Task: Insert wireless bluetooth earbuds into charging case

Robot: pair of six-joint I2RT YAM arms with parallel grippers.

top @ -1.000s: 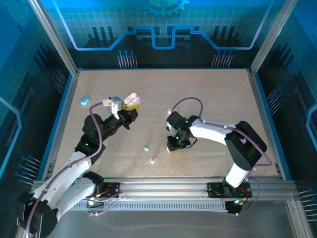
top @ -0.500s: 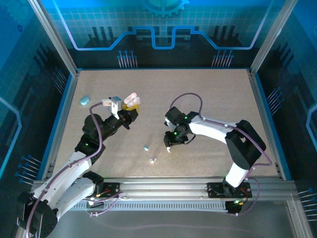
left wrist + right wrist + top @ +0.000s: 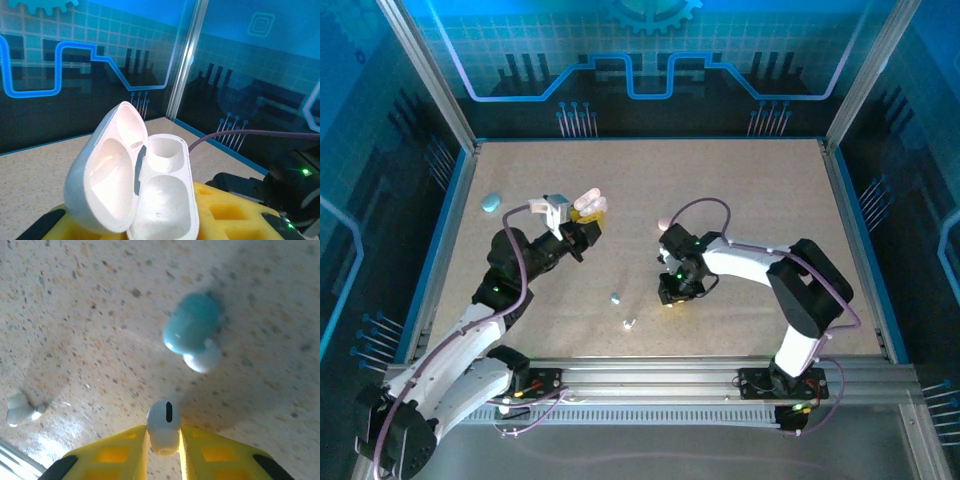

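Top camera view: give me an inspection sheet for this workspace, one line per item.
Surface: speckled beige table, bare apart from the parts and a pink object.
Job's things: open case, both wells empty; blue earbud and loose white earbud lying apart on the table; light blue case at far left.
Clutter: round pink object by the right arm.
Grippers: left gripper shut on the open case; right gripper shut on the pinched white earbud, low over the table.
Cables: left purple cable, right purple cable, both off the parts.
Surroundings: blue patterned walls, metal frame post.

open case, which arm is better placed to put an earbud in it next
Right: its gripper pinches a white earbud, while the left gripper holds the open case, nothing in it.
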